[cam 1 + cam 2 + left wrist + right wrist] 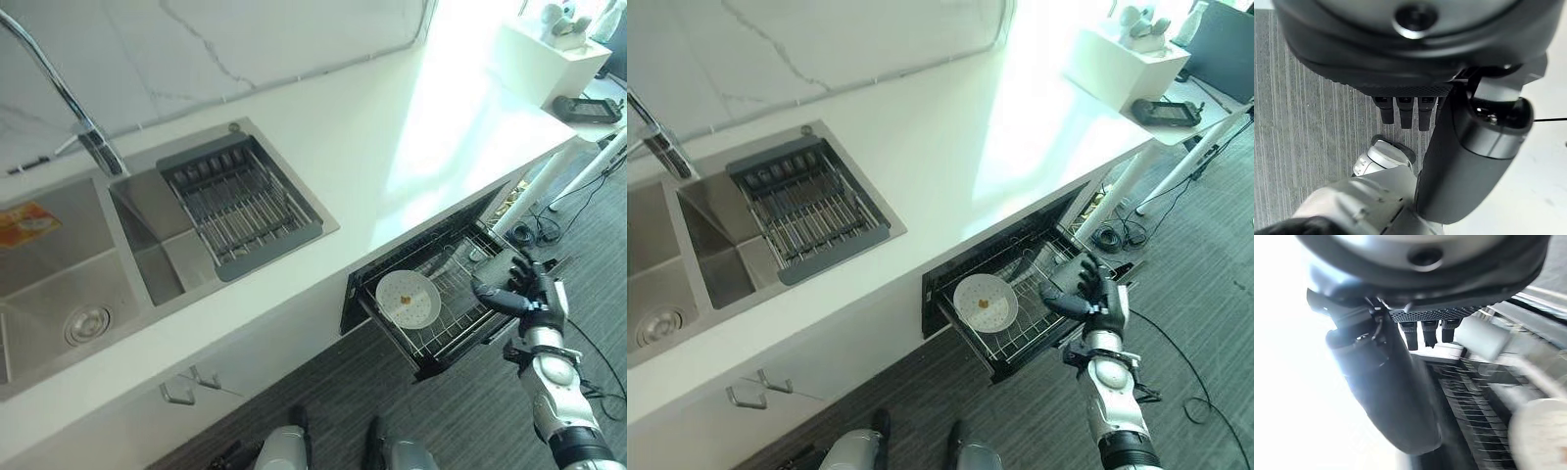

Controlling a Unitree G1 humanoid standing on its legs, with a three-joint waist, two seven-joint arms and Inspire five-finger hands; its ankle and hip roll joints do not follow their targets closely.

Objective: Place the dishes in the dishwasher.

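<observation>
While plate [408, 299] lies in rack [468, 323] | right hand [517, 292] open beside | left hand [1405, 110] relaxed above floor [1308, 127]

A white countertop [392, 137] runs well up and to the left of the right hand [524, 294] — its bright far end lies above the hand. Set into the countertop, far to the hand's left, is a steel double sink [59, 264]; a dark drain rack [238, 204] with wire bars sits in its nearer basin, and a chrome faucet [69, 108] arches over the basins. Grey striped floor [460, 411] spreads under the hand. Beyond it, up and right — a white table [1176, 122] carrying a dark flat device [1167, 112].
</observation>
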